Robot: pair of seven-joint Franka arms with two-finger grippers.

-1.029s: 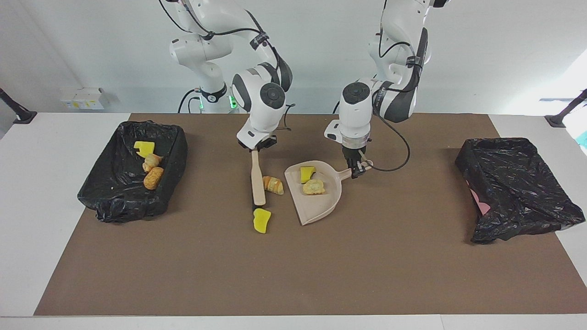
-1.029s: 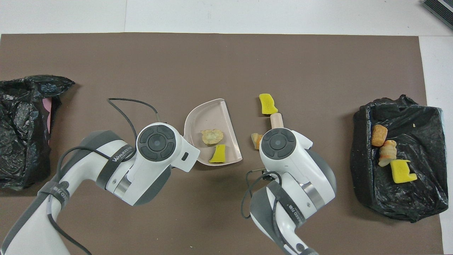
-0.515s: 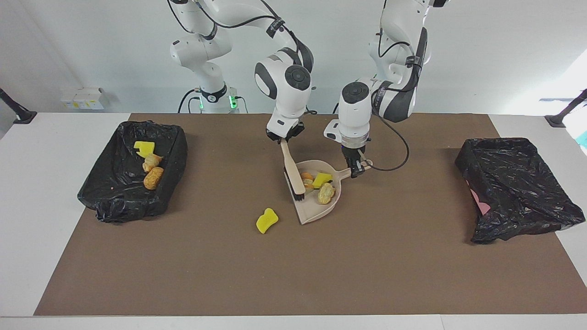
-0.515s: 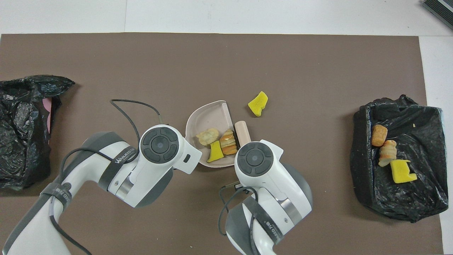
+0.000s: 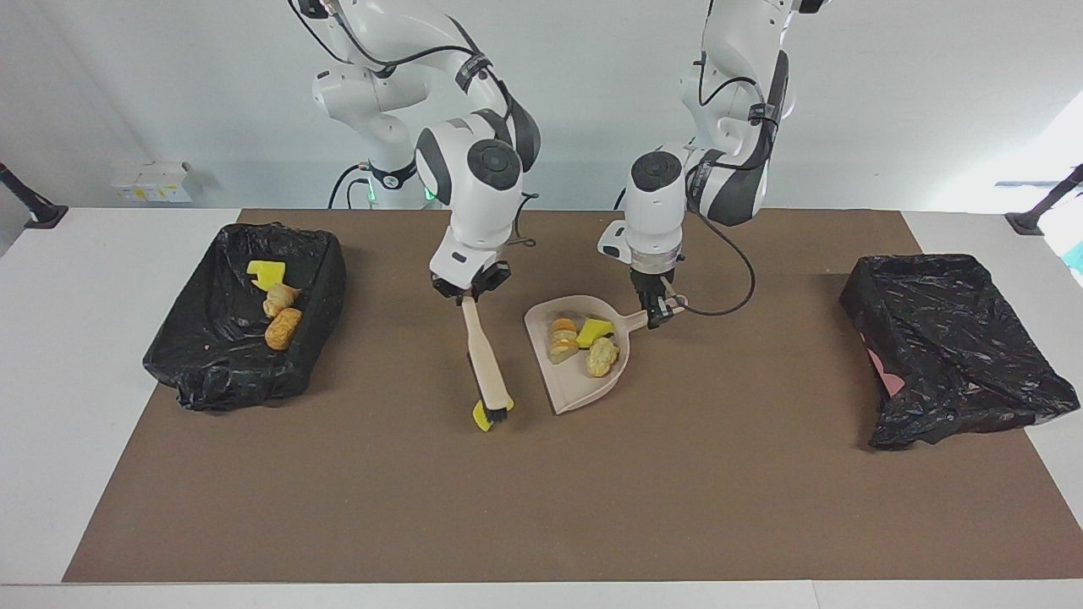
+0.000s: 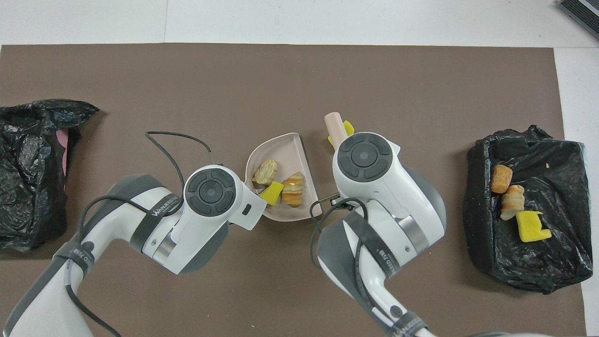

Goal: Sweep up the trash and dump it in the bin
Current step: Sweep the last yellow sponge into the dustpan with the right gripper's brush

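My left gripper [image 5: 656, 309] is shut on the handle of the beige dustpan [image 5: 584, 387], which rests on the brown mat. In the pan lie three scraps of trash: a croissant-like lump [image 5: 562, 338], a yellow chunk [image 5: 596, 328] and a tan lump [image 5: 602, 357]. My right gripper [image 5: 470, 293] is shut on the beige brush [image 5: 484, 359], tilted, with its bristles raised above a loose yellow chunk [image 5: 480, 417] on the mat beside the pan. In the overhead view the arms' wrists hide both grippers; the dustpan [image 6: 291, 149], the brush's end [image 6: 332, 123] and the loose yellow chunk [image 6: 348, 127] show.
A black-bag-lined bin [image 5: 245, 382] stands at the right arm's end, holding a yellow chunk [image 5: 266, 272] and two pastry lumps [image 5: 283, 328]. A second, crumpled black bag [image 5: 948, 347] lies at the left arm's end.
The right gripper swept the croissant lump into the dustpan with the brush, then swung the brush back out to the loose yellow chunk. The left gripper and dustpan held still.
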